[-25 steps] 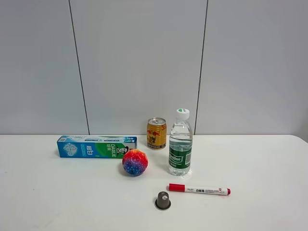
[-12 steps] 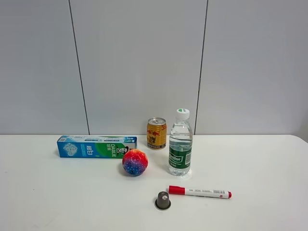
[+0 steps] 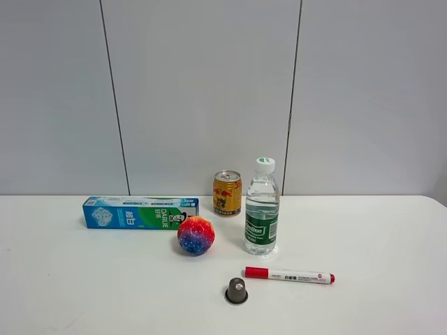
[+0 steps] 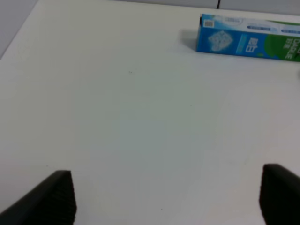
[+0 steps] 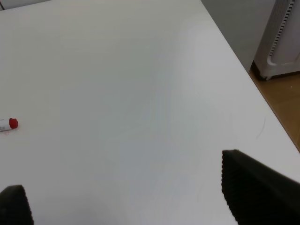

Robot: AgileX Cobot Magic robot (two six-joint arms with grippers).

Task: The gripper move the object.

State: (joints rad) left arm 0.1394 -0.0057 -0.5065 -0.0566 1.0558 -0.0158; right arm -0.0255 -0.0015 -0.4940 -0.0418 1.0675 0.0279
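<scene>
Marker (image 3: 289, 276) lies free on tabletop (image 3: 377, 237) beside capsule (image 3: 237, 290), near bottle (image 3: 262, 207). Both end effectors wide, empty. Risk: round barrel rolls off, or approach nudges bottle.

I see a white marker (image 3: 289, 276) with red cap, a rainbow-speckled ball (image 3: 195, 235), a blue-green box (image 3: 140, 212), and a gold can (image 3: 227, 193).

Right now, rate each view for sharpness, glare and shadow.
Exterior high: sharp and evenly lit, soft faint shadows under the bottle and pen, print on the box legible. Left wrist: slightly soft, the box a little blurred, the left tool's fingers dark and out of focus. Right wrist: bright, washed-out table, the right tool's fingers blurred, only the pen's red tip in frame.
</scene>
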